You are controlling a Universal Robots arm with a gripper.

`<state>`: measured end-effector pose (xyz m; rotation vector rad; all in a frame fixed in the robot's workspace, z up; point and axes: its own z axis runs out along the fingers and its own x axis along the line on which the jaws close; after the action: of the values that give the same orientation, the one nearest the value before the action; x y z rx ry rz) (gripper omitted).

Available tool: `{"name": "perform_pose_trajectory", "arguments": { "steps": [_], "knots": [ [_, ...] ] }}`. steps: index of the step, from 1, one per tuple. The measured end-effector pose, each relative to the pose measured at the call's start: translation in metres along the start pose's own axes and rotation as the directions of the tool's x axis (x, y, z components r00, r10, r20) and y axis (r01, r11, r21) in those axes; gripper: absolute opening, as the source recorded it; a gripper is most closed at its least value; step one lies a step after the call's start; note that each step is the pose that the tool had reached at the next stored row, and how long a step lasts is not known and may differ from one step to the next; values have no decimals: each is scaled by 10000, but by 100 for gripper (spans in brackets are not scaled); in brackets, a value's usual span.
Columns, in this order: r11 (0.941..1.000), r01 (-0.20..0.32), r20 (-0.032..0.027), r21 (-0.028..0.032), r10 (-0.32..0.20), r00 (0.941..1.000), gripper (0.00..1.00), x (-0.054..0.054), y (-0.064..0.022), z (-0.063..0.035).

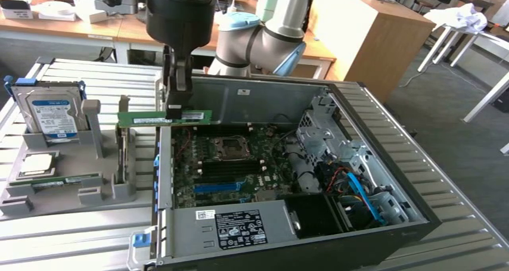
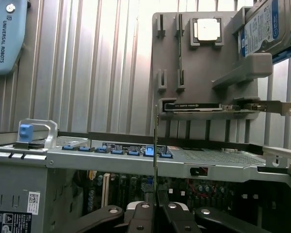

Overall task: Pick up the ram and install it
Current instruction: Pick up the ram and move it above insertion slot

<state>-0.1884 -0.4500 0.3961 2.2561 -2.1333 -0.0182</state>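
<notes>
On the exterior view's left stands one grey holder (image 1: 102, 195) on the slatted table (image 1: 71, 242). It carries one hard drive (image 1: 47, 113) upright at the back, one square chip (image 1: 36, 164) lying flat, one green stick (image 1: 68, 180) in a front slot and one tall card (image 1: 123, 141) on edge at its right side.

Just right of that comes the one arm, with its gripper (image 1: 179, 106) pointing down. The jaws are drawn in narrow and pinch the ram (image 1: 163, 118) by its top edge. It hangs level in the air above the left wall of the open case (image 1: 413, 223), near the back corner. Its left end reaches out toward the top of the card, but I can't tell whether they touch. In the wrist view the ram (image 2: 156, 145) shows edge-on as a thin line rising from the gripper (image 2: 155, 209), with the case wall across below it and the holder (image 2: 208, 73) beyond.

Inside the case lies one board (image 1: 226, 164), with a socket in the middle and a row of dark slots just below it. Open air lies over them. One power supply (image 1: 238, 226) closes the front edge. A metal drive cage (image 1: 322, 131) and a bundle of cables (image 1: 354, 190) crowd the right side.
</notes>
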Motion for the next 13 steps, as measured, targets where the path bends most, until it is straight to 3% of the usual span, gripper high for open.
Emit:
{"name": "perform_pose_trajectory", "arguments": {
  "steps": [13],
  "knots": [
    [10000,0,-3,0,0,10000,13,4,-65,-2]
  ]
}}
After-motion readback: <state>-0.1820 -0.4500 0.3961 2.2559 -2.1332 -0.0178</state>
